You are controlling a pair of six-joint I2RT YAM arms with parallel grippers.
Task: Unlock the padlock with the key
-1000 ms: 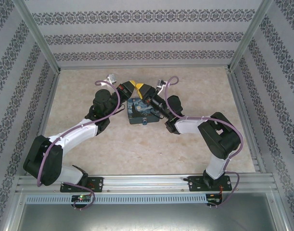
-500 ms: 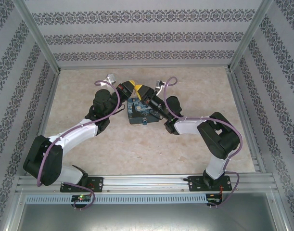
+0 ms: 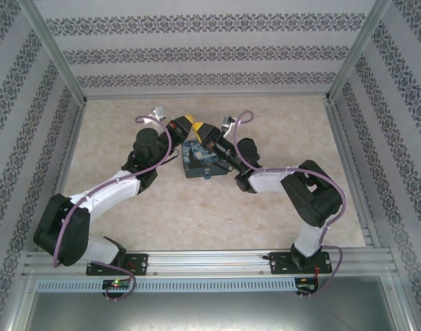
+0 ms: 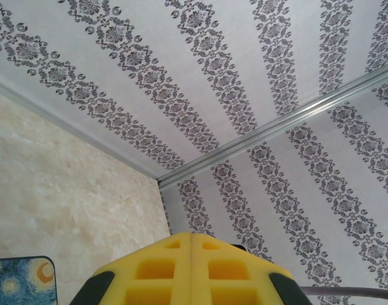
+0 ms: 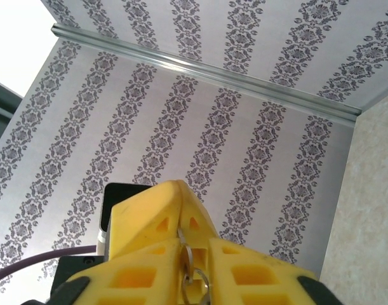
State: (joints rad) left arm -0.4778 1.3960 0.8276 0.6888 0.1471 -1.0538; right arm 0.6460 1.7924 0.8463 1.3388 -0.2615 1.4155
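Note:
Over the blue-and-yellow swirl-painted box (image 3: 198, 165) my two grippers meet tip to tip. The left gripper (image 3: 187, 125) is shut, its yellow fingers (image 4: 155, 270) pressed flat along one seam. In the right wrist view those left fingers (image 5: 146, 219) form a closed wedge just ahead. The key (image 5: 180, 234), a thin grey sliver, runs into that seam. Linked key rings (image 5: 192, 265) hang from it, in the narrow gap of the right gripper (image 5: 195, 251), which is closing across them. The padlock is hidden under the grippers.
A corner of the swirl-painted box (image 4: 16, 279) lies low left in the left wrist view. Patterned walls with aluminium rails (image 3: 203, 88) close in the beige table (image 3: 196, 214) on three sides. Purple cables loop off both arms.
The right gripper has edged slightly left, closing in on the left gripper's tips. The left arm and the box have stayed put.

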